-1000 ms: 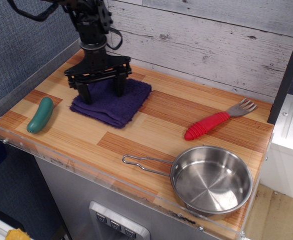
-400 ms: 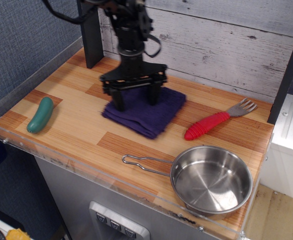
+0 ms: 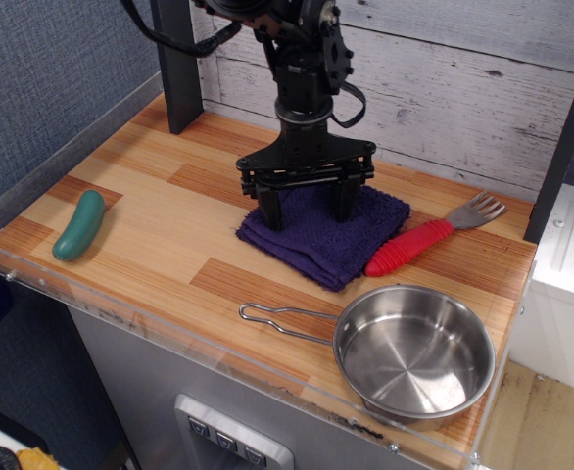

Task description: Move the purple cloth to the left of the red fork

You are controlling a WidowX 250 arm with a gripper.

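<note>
Cloth position had changed markedly: the purple cloth [image 3: 328,233] had travelled rightward across the wooden table [image 3: 160,245] from near the back-left and now lay just left of the red fork [image 3: 422,240], its right edge touching or nearly touching the ribbed handle. My gripper [image 3: 307,206] had come along with it and stood upright on the cloth, both fingers [image 3: 269,204] spread wide and pressed into the fabric; I judged the jaws to be open, dragging rather than pinching. Placement appeared essentially achieved; lifting clear looked to be the remaining step. Fork head showed slight rightward displacement. The steel pan [image 3: 414,352] sat near the front right, empty. The green cucumber toy [image 3: 78,224] remained at far left, untouched.
</note>
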